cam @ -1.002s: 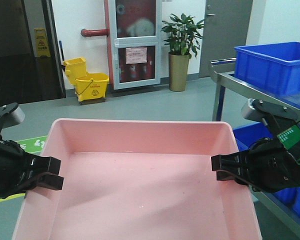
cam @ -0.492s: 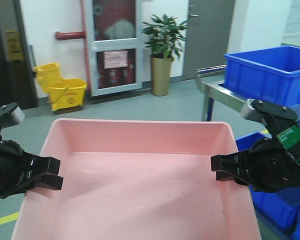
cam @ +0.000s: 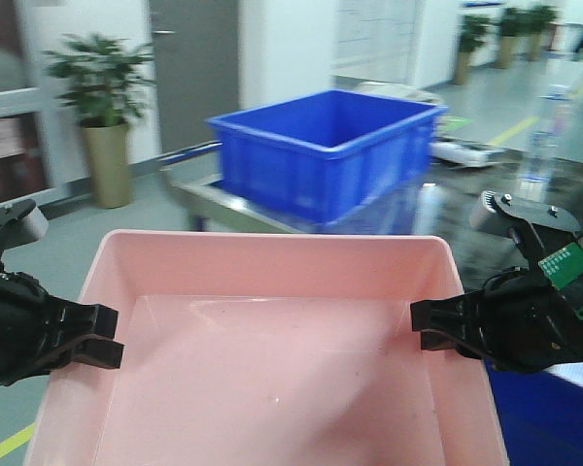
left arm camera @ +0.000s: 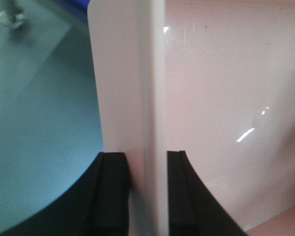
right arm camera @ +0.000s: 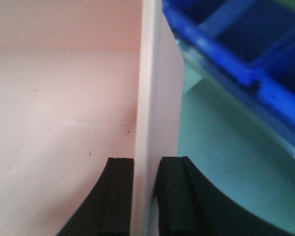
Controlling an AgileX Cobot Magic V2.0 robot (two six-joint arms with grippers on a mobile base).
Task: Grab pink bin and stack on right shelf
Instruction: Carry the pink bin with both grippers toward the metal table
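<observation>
The pink bin (cam: 272, 340) fills the lower front view, held level between both arms. My left gripper (cam: 102, 337) is shut on its left wall; in the left wrist view the black fingers (left arm camera: 113, 187) pinch the bin's rim (left arm camera: 147, 98) from both sides. My right gripper (cam: 429, 328) is shut on the right wall, with the rim (right arm camera: 147, 98) between its fingers (right arm camera: 120, 191). Beyond the bin's far right corner lies the dark glossy top of the right shelf (cam: 457, 218), blurred.
A blue crate (cam: 321, 146) stands on the shelf's metal frame straight ahead, just past the bin's far rim. A potted plant (cam: 102, 107) is at the back left. Blue crates (right arm camera: 246, 44) pass under the right wrist, over green floor (left arm camera: 39, 123).
The whole view has swung right: the yellow mop bucket has left the frame, and the blue crate has moved from the right edge to the centre. Both grips on the bin are unchanged.
</observation>
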